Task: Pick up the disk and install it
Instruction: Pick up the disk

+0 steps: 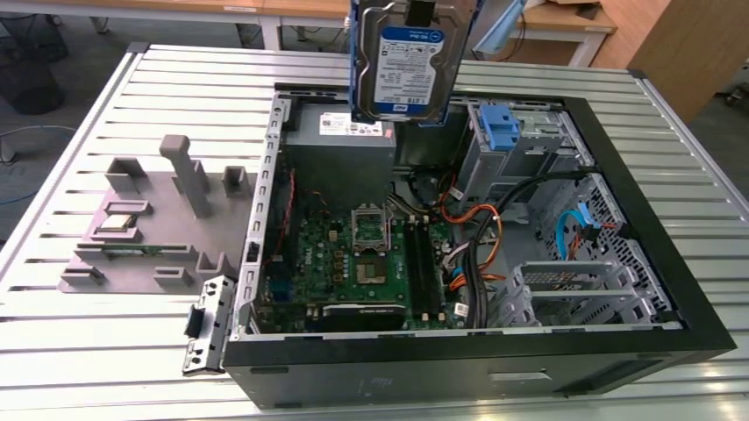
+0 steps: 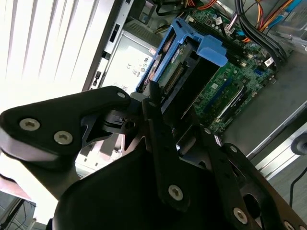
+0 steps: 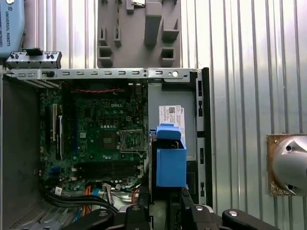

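While the disk (image 1: 410, 70) hangs upright above the open case (image 1: 679, 263), near the power supply (image 1: 339, 132), the tool (image 3: 165, 208) seems clamped on its blue rails, though the contact is partly hidden. Carrying it well means holding it square and clear of the cables (image 1: 486, 219).

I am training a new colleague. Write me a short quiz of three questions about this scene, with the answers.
1. True or false: the disk lies on the grey fixture beside the computer case.
2. Choose one: the end effector holds the disk A) above the open case, B) above the grey fixture, C) on the table beside the case.
3. Which colour are the disk's side rails in both wrist views?
Key: 1 false; 2 A; 3 blue.
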You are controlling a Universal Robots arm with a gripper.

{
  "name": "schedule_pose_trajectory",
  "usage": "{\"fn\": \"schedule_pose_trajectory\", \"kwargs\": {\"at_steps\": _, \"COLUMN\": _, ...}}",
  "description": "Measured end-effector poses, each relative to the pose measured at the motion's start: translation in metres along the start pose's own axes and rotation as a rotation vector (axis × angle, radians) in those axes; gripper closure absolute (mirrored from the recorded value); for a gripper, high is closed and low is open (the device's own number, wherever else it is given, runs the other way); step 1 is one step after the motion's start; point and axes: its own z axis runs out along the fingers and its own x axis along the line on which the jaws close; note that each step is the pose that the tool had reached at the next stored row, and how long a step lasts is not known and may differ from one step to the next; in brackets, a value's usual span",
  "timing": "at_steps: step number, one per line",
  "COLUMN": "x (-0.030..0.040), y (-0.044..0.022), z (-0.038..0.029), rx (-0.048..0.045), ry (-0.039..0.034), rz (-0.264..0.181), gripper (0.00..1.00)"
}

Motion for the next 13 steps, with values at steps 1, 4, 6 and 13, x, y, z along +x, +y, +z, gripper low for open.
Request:
{"fn": "schedule_pose_trajectory", "kwargs": {"at_steps": 1, "x": 0.0008, "y": -0.0001, "z": 0.0000, "rx": 0.0000, "ry": 0.0000, "rz": 0.000, "gripper": 0.65}}
{"fn": "schedule_pose_trajectory", "kwargs": {"at_steps": 4, "x": 0.0039, "y": -0.0005, "z": -0.0001, "rx": 0.0000, "ry": 0.0000, "rz": 0.000, "gripper": 0.65}}
{"fn": "schedule_pose_trajectory", "kwargs": {"at_steps": 6, "x": 0.0066, "y": -0.0007, "z": -0.0002, "rx": 0.0000, "ry": -0.0001, "rz": 0.000, "gripper": 0.65}}
{"fn": "schedule_pose_trajectory", "kwargs": {"at_steps": 13, "x": 0.0172, "y": -0.0013, "z": -0.0005, "rx": 0.0000, "ry": 0.0000, "rz": 0.000, "gripper": 0.65}}
